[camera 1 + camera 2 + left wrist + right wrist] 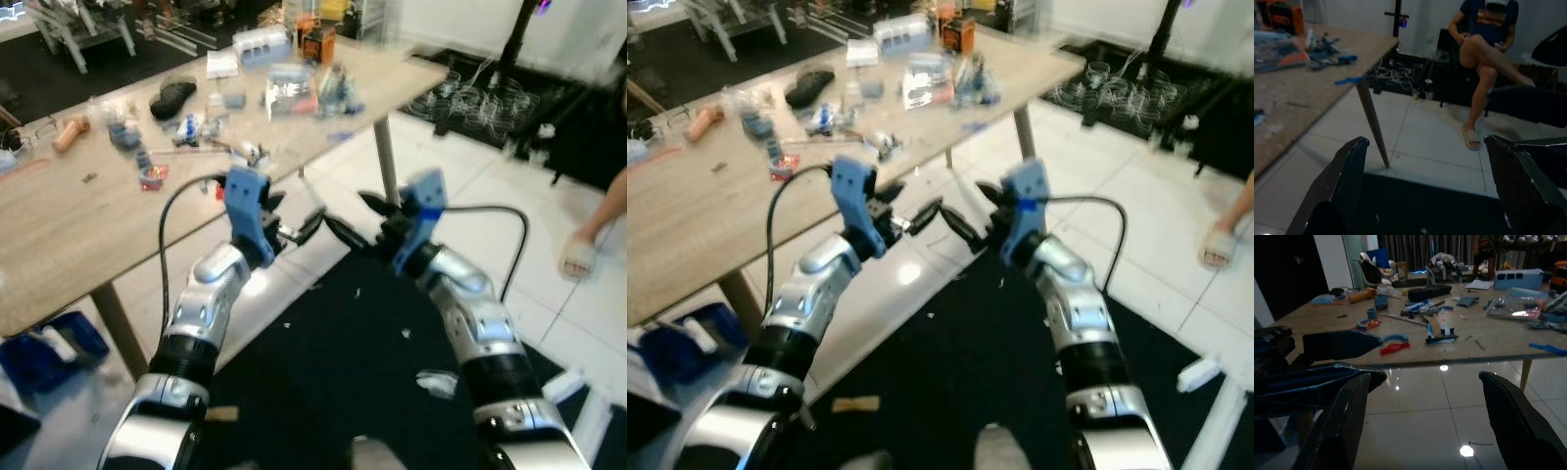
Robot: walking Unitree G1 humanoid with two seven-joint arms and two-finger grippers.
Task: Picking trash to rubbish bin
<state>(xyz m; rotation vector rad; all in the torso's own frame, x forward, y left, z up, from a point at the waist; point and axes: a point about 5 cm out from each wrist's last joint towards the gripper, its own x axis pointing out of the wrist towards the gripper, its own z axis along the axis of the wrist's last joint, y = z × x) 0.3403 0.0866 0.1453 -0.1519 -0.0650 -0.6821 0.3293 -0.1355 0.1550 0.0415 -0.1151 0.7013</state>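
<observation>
Both arms are raised in front of me over a black floor mat (343, 372), with the fingertips pointing at each other. My left gripper (294, 217) is open and holds nothing; the left wrist view looks between its spread fingers (1347, 181) at the tiled floor. My right gripper (358, 220) is open and bare too, its fingers (1513, 421) spread wide in the right wrist view. A crumpled white scrap (438, 382) lies on the mat by my right forearm. Small white bits (405, 334) lie near it, and a tan scrap (854, 402) lies lower left.
A long wooden table (59, 225) cluttered with tools and small parts stands at left and ahead, one leg (388, 176) near the grippers. A blue crate (54, 348) sits under it. A person (1484, 44) sits at right, sandalled foot (580, 257) on the white tiles. Cables (480, 98) lie beyond.
</observation>
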